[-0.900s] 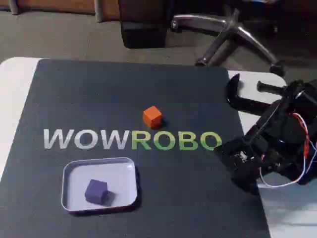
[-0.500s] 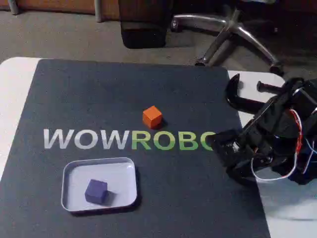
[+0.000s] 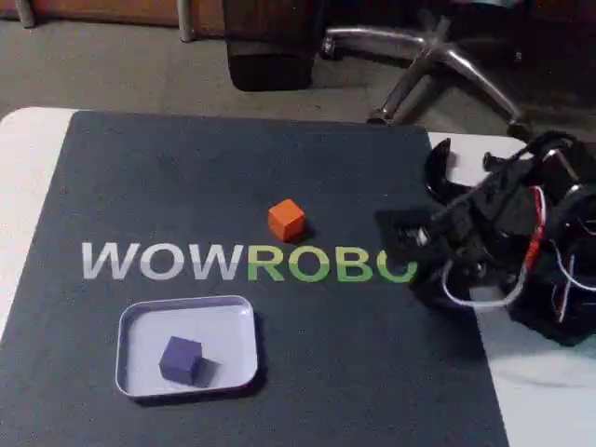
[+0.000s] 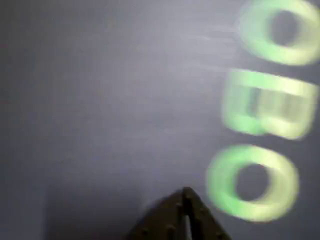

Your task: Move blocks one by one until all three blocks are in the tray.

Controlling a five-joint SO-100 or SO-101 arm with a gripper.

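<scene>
Bright orange block [image 3: 286,220] sitting on the dark mat [image 3: 186,177] just above the green ROBO lettering [image 3: 326,264], corner-on. Purple block [image 3: 181,359] resting inside the silvery-rimmed tray [image 3: 238,315], lower left. End effector [image 4: 185,197] pinched together, gripping nothing, poised over the lettering right of orange. Chair base [image 3: 428,65] beyond the tabletop [image 3: 23,158].

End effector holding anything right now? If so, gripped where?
Nothing held. The end effector is closed and empty above the mat. The orange block sits on the mat, the purple block in the tray.
</scene>
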